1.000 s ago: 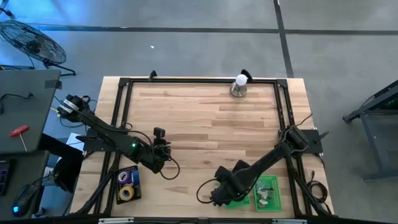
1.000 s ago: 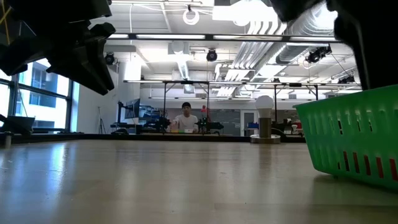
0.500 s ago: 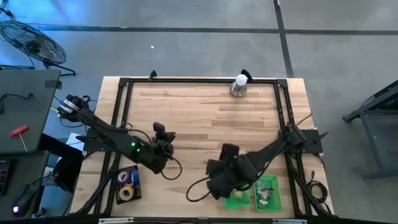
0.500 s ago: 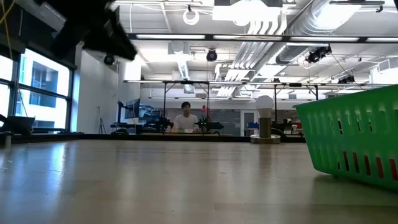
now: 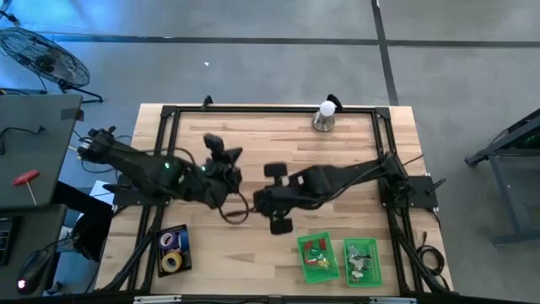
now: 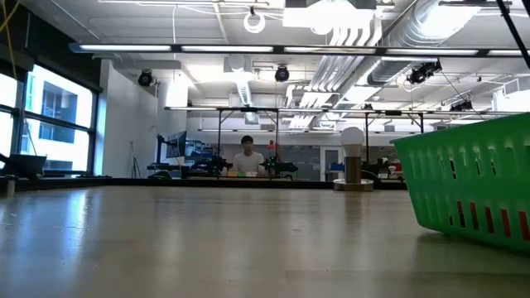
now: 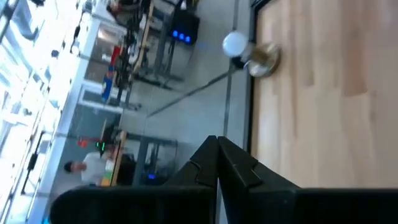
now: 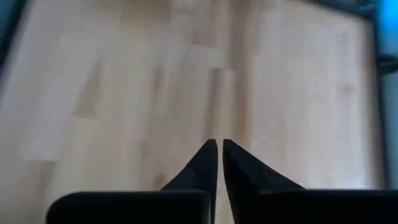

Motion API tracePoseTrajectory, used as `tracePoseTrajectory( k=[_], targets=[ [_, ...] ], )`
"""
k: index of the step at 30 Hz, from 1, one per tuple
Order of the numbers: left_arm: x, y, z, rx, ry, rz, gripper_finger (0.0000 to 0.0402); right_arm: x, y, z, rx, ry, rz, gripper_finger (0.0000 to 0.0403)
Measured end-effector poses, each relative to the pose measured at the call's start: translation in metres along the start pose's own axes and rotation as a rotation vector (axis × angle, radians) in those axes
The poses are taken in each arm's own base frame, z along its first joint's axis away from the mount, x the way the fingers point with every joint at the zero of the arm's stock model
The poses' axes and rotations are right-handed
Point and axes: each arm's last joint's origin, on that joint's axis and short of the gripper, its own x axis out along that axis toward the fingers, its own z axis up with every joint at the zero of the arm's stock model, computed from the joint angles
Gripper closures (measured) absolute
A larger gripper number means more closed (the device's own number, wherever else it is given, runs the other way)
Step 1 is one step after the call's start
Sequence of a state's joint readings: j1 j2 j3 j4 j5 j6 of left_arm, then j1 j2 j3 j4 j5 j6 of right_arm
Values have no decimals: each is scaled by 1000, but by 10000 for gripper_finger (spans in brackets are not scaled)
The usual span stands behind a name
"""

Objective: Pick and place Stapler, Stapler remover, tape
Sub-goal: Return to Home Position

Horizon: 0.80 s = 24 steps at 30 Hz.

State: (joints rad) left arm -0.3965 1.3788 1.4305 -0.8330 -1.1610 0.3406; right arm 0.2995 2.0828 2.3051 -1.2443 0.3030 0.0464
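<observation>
Two green baskets stand near the table's front edge. The left one holds a red thing and the right one a pale metal thing; which is the stapler or the stapler remover I cannot tell. Tape rolls, one yellow and one purple, lie in a dark tray at the near left. My left gripper hangs shut over the table's middle left. My right gripper hangs shut beside it over bare wood. Neither holds anything.
A bulb on a metal base stands at the far edge. A black frame runs round the table. A cable loop hangs between the arms. Bare wood lies in the far middle. A person sits far behind the table.
My right gripper has left the green baskets at the near edge and swung up and toward the table's middle. My left gripper has risen and gone toward the far edge. Both arms have passed up out of the low view.
</observation>
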Motion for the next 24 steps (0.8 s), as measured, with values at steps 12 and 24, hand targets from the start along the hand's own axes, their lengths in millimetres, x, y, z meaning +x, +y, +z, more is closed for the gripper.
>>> tracePoseTrajectory(
  k=[12,24],
  targets=[
    [-34,120,-41,-238,103,-38,401,-166,-64,-65,108,-114,-223,402],
    [-91,169,-145,-645,-246,-278,401,-249,-90,-218,261,-449,-190,402]
  ],
)
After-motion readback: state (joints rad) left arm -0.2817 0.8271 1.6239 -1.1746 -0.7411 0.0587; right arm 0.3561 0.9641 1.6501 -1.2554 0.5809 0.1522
